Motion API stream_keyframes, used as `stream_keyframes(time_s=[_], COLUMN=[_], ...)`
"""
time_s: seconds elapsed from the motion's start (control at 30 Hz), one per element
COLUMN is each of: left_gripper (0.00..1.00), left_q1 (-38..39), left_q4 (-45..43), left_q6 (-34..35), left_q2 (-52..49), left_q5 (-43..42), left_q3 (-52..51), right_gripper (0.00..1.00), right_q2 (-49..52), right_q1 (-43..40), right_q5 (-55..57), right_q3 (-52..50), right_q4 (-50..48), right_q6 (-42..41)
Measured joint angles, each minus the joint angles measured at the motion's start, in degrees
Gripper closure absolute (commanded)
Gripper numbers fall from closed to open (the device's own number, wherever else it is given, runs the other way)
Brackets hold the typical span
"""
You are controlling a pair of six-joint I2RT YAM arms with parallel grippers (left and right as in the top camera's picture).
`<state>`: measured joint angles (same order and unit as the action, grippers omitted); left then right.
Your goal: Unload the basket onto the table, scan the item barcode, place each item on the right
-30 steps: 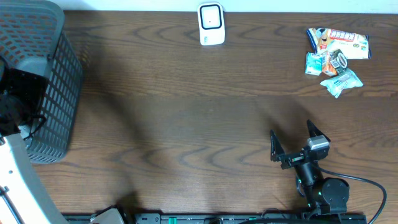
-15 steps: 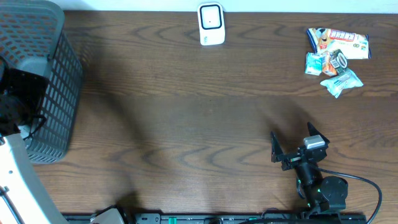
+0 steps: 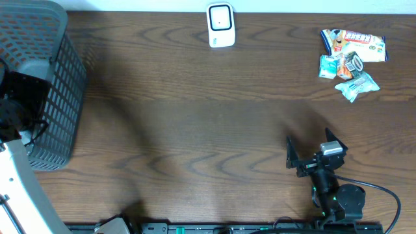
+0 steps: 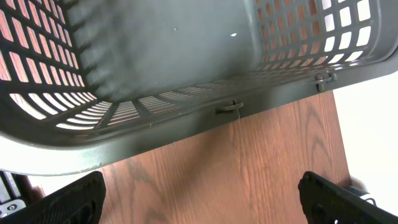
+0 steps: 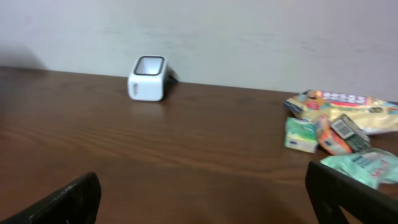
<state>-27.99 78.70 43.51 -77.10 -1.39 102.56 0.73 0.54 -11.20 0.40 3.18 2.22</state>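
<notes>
Several small packets, the items, lie in a pile at the table's far right; the right wrist view shows this pile with a green box, an orange pack and a pale teal wrapper. A white barcode scanner stands at the back middle, and the scanner faces up. My right gripper hovers open near the front right, well short of the pile, and this gripper has nothing between its fingers. My left gripper is open and empty over the wood beside the basket's rim.
A dark grey slatted basket fills the far left corner, and the basket's floor and rim lie right in front of the left wrist camera. The left arm reaches over its near side. A light wall backs the table.
The right gripper has drifted slightly to the right, still open. The left arm, scanner and items have not moved.
</notes>
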Motion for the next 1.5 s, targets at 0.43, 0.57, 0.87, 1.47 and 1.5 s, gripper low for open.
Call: stream_keyframes(time_s=[0.43,0.57,0.87,1.47,1.5], left_gripper=[0.03,0.02,0.02,0.02,0.03], left_q1=[0.0,0.0,0.0,0.0,0.0], left_q4=[0.0,0.0,0.0,0.0,0.0], left_q6=[0.0,0.0,0.0,0.0,0.0], left_q2=[0.0,0.0,0.0,0.0,0.0], left_q5=[0.0,0.0,0.0,0.0,0.0], left_q3=[0.0,0.0,0.0,0.0,0.0], right_gripper=[0.01,0.01,0.01,0.01,0.01], right_q2=[0.0,0.0,0.0,0.0,0.0], right_q1=[-2.4,-2.0,2.0,3.1,3.1], right_q5=[0.9,2.9,8.2,10.8,10.8], right_q3=[0.0,0.0,0.0,0.0,0.0], right_q4=[0.1,0.4,0.9,0.9,0.9], right_q6=[0.1,-0.7,-2.0,-2.8,-2.8])
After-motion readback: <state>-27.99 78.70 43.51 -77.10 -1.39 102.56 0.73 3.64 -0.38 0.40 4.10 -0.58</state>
